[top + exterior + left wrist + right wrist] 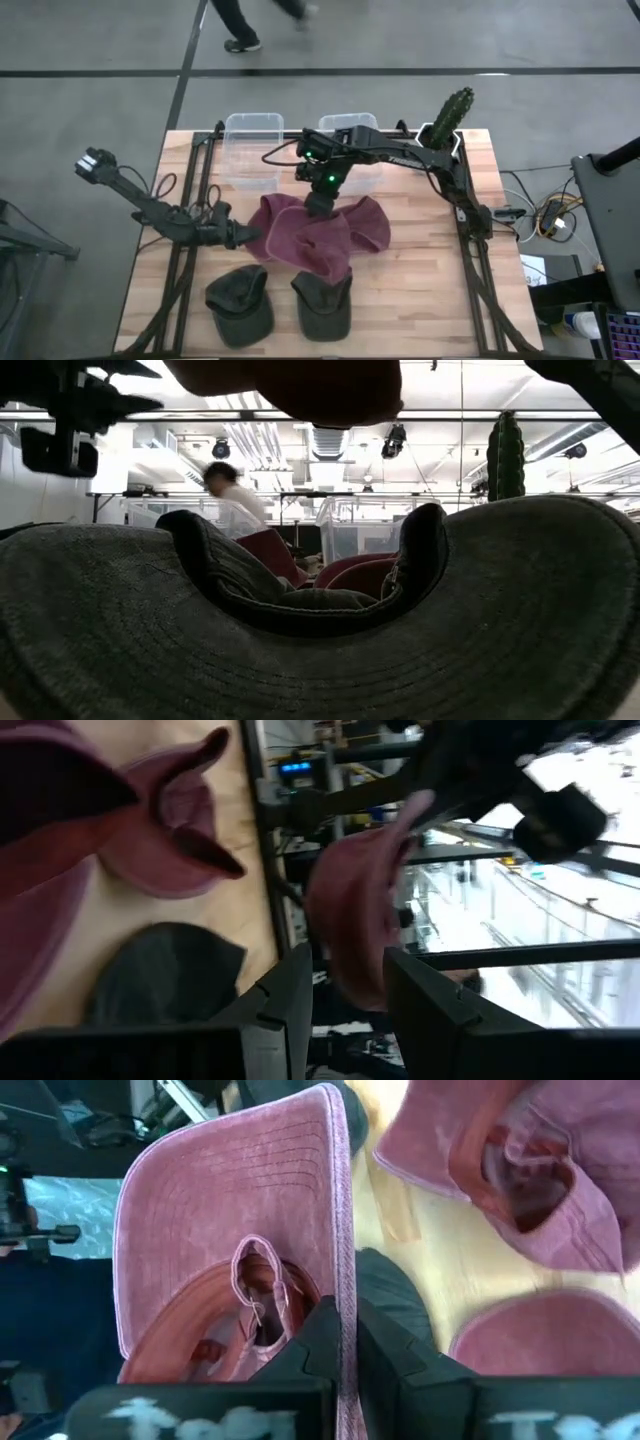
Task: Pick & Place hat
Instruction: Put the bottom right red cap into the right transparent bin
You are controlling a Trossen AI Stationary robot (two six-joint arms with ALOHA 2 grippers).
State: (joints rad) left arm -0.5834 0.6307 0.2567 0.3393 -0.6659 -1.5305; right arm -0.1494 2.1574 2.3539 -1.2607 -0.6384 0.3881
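Several maroon hats lie bunched at the table's middle. My right gripper stands over them, shut on one maroon hat, which also shows in the left wrist view. My left gripper is partly open and well above the table, at the left edge of the maroon pile. Its fingers touch nothing that I can see. Two dark grey hats rest on the table near the front edge and fill the low view. My right gripper pinches the maroon hat's edge between its two shut fingers, coming from above. The hat hangs open below the fingers, its inside and back strap showing. Whether its lower part still lies on the pile I cannot tell.
Two clear plastic bins stand at the table's far side. A cactus stands at the far right corner. Black rails run along the table's left and right sides. A person walks on the floor beyond.
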